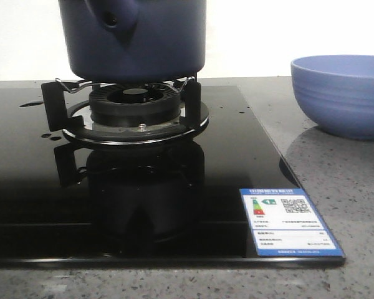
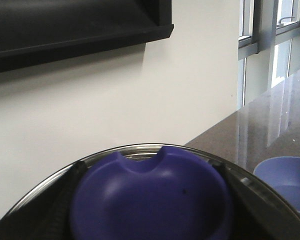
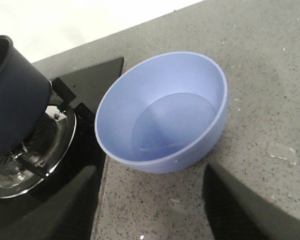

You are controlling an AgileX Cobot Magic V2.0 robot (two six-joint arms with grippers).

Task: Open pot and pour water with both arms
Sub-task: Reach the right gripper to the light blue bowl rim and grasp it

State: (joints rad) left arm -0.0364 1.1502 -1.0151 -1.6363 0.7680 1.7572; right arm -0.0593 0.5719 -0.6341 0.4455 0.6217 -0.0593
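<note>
The dark navy pot [image 1: 143, 37] stands on the burner grate, its stubby handle with a round hole [image 1: 114, 17] facing me. It also shows in the right wrist view [image 3: 12, 100]. My left gripper [image 2: 150, 200] is shut on the navy knob [image 2: 155, 195] of a lid with a metal rim [image 2: 140, 150], held up in front of the white wall. Black fingers [image 2: 65, 192] sit on either side of the knob. My right gripper [image 3: 150, 210] is open and empty over the grey counter, just short of the pale blue bowl [image 3: 165, 112], which holds some water. Neither gripper shows in the front view.
The black glass cooktop [image 1: 37, 187] carries the burner [image 1: 137, 103] and an energy label [image 1: 290, 221] at its front right corner. The pale blue bowl [image 1: 343, 93] stands on the speckled counter [image 1: 349, 187] to the right of the cooktop. Water drops lie on the glass [image 1: 47, 135].
</note>
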